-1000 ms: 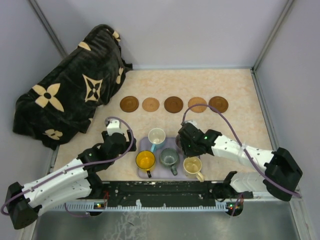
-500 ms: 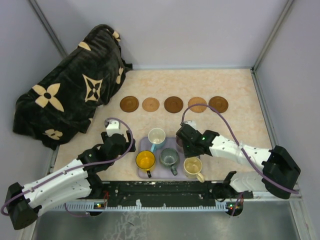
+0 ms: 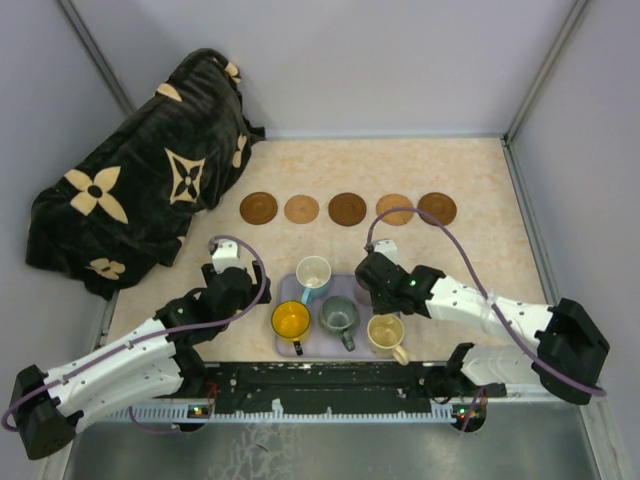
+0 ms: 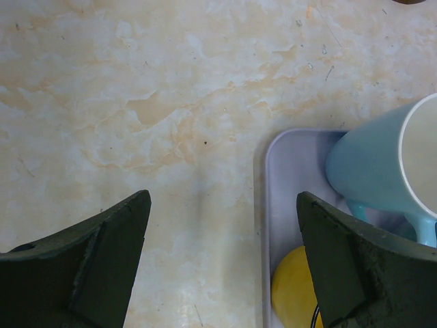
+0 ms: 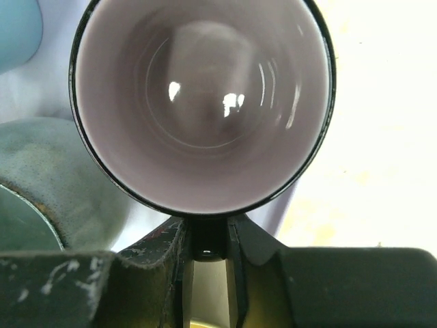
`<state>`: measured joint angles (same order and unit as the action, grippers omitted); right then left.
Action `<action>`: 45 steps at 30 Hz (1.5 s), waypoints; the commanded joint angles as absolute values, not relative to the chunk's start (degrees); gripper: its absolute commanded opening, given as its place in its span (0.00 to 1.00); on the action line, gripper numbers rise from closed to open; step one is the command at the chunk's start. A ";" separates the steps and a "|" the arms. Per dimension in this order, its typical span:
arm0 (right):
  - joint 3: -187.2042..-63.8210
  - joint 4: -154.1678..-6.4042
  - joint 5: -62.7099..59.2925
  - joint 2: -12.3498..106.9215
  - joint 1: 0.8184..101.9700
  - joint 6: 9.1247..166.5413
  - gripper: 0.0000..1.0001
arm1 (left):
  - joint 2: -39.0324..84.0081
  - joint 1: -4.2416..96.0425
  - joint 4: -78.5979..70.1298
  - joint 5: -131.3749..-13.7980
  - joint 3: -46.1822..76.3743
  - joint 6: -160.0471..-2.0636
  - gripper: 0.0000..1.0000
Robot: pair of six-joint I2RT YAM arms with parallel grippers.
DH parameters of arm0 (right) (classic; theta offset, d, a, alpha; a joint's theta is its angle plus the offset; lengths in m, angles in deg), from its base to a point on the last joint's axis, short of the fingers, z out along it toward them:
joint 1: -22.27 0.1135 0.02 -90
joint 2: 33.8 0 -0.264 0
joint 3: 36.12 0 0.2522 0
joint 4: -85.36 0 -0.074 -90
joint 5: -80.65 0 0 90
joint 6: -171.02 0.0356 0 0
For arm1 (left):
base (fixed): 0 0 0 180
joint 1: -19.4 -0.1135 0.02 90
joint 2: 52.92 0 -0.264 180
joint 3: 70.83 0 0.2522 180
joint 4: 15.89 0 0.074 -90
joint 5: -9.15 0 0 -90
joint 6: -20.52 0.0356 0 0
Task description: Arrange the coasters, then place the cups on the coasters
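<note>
Five brown coasters lie in a row at the back, from the darker left one (image 3: 259,208) to the right one (image 3: 437,208). The lavender tray (image 3: 288,292) holds a white-and-blue cup (image 3: 313,272), a yellow cup (image 3: 291,321), a grey-green cup (image 3: 339,315) and a cream cup (image 3: 384,331). My right gripper (image 5: 208,236) is shut on the dark handle of the purple-grey cup (image 5: 201,102), which stands upright at the tray's far right corner. In the top view the right gripper (image 3: 372,285) hides that cup. My left gripper (image 4: 222,201) hangs open over the table at the tray's left edge (image 4: 263,205), holding nothing.
A black blanket with tan flower shapes (image 3: 130,200) is heaped at the back left. Grey walls close in the table on three sides. The grey-green cup (image 5: 61,184) sits close to the held cup's left side.
My right gripper's fingers have closed onto the purple-grey cup's handle, and the right arm has shifted slightly. The left arm has stayed still.
</note>
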<state>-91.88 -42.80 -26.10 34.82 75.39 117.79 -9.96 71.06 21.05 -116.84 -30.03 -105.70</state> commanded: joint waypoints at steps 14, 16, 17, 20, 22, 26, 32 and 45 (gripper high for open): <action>-92.73 -49.55 -41.79 25.85 75.26 113.67 0.00 | -9.96 71.28 20.07 -118.10 -30.27 -106.26 0.94; -93.01 -49.49 -42.40 25.68 75.26 113.16 0.00 | -10.09 71.25 20.11 -118.26 -30.28 -106.21 0.94; -93.14 -49.55 -42.78 25.54 75.21 112.80 0.00 | -10.16 71.28 20.15 -118.34 -30.35 -106.27 0.94; -93.76 -49.42 -45.26 25.03 75.27 111.43 0.00 | -10.47 71.29 20.19 -118.54 -30.31 -106.19 0.94; -94.48 -49.12 -47.58 24.77 75.20 110.22 0.00 | -10.56 71.28 20.19 -118.68 -30.35 -106.24 0.94; -95.76 -51.29 -53.43 24.92 75.01 105.38 0.00 | -10.57 71.31 19.65 -118.85 -30.47 -106.21 0.94; -95.02 -61.12 -52.98 26.15 68.56 96.44 0.00 | -10.05 71.29 18.42 -118.98 -30.57 -105.83 0.94; -93.20 -82.85 -33.60 32.34 39.72 88.44 0.00 | -8.91 71.26 15.87 -121.65 -31.07 -105.02 0.94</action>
